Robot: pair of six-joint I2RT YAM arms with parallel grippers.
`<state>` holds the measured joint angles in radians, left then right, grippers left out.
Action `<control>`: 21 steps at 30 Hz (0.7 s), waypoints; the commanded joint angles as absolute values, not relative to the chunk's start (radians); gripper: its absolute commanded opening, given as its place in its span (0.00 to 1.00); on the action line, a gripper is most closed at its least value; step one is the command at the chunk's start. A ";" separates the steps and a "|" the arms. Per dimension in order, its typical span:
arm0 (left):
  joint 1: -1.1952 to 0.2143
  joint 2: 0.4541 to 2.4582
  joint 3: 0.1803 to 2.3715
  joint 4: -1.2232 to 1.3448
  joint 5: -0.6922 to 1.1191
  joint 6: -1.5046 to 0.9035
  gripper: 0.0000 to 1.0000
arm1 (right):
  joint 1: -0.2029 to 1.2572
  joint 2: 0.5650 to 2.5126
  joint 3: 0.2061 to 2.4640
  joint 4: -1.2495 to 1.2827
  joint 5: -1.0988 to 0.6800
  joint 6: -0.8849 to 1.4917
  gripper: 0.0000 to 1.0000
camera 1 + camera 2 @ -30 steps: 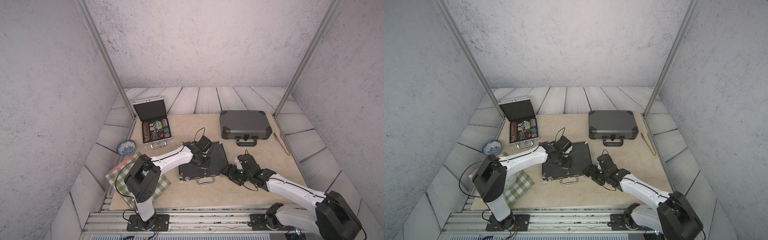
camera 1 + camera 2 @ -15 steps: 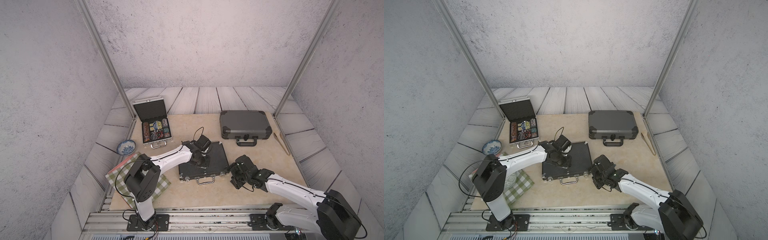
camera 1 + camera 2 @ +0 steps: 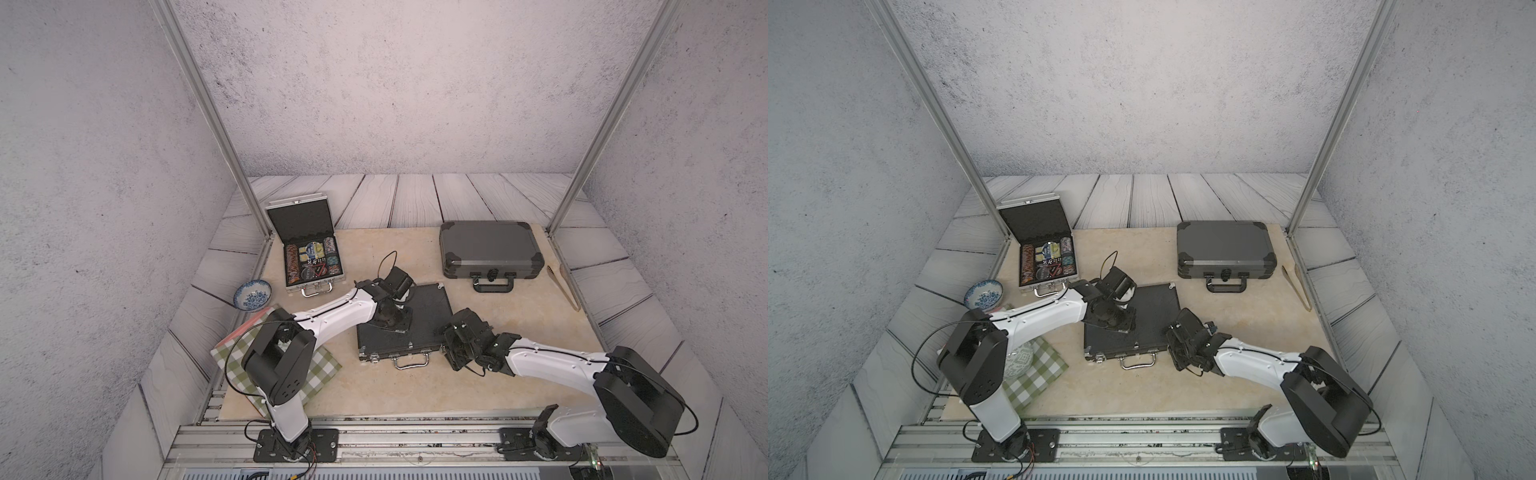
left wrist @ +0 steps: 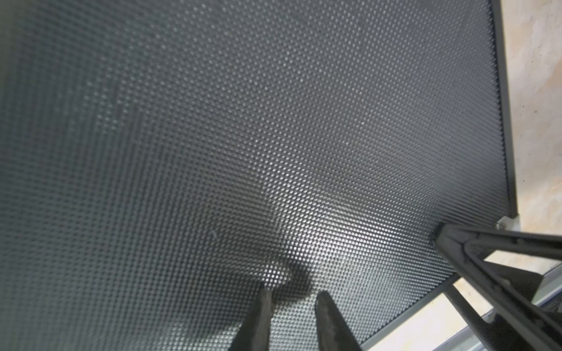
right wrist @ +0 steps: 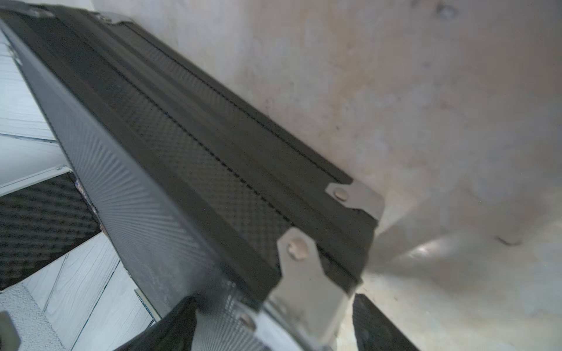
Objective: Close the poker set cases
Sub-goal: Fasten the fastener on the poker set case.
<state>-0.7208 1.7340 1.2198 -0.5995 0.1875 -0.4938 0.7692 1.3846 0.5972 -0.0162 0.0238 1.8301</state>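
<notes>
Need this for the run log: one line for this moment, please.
left hand: on black case lid, narrowly open | right hand: open at its corner | silver case: open | grey case: closed

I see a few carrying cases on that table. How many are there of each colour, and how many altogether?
Silver case, lid up: 1
Black case, lid down: 1
Grey case, lid down: 1
Total: 3
</notes>
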 commanded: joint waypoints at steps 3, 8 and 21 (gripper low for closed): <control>-0.697 1.740 1.171 -0.695 0.150 -0.472 0.30 | 0.772 1.417 0.575 -0.045 0.073 1.856 0.81; -0.690 1.737 1.174 -0.699 0.155 -0.467 0.30 | 0.772 1.416 0.561 -0.087 0.058 1.826 0.81; -0.689 1.736 1.182 -0.709 0.154 -0.468 0.30 | 0.774 1.417 0.546 -0.122 0.081 1.769 0.82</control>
<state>-0.7025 1.7218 1.2087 -0.6094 0.1898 -0.4747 0.7731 1.3819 0.5793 0.0059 0.0410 1.7950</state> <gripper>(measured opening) 0.299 0.824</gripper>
